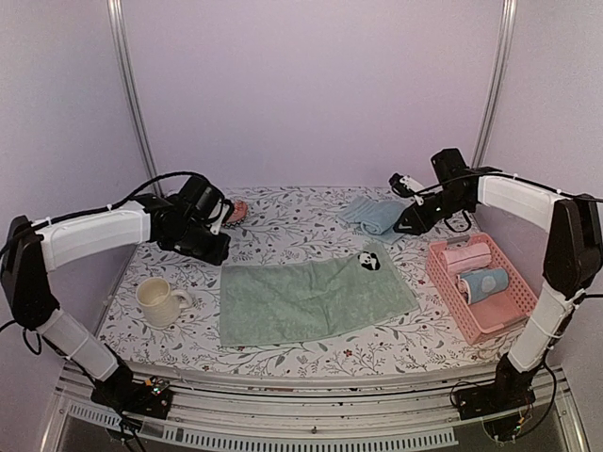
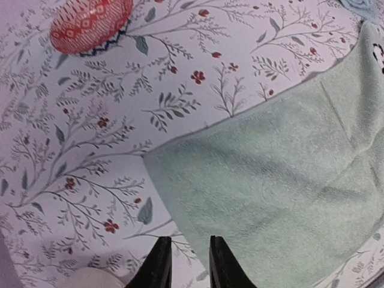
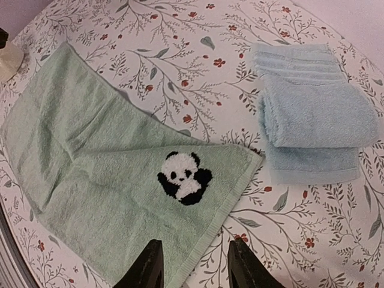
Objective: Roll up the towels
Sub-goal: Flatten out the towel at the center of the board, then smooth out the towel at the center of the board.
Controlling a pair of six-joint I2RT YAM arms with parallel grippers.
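Bolted at the near edge, the left arm (image 1: 94,235) and right arm (image 1: 528,202) bend inward over the surface (image 1: 283,221). The left end effector (image 2: 187,267) hangs narrowly parted, the right end effector (image 3: 195,267) released, both empty. The green towel (image 1: 311,297) lies flat, unrolled, centre-near.

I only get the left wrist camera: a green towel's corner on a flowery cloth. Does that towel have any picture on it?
Observer: Yes, the green towel has a panda patch near its far right corner.
Operator: Are there other towels?
Observer: A blue towel lies just beyond that corner, folded but not rolled.
Operator: Are any rolled already?
Observer: Two look rolled, a pink towel and a light blue roll, both inside a pink basket on the right.
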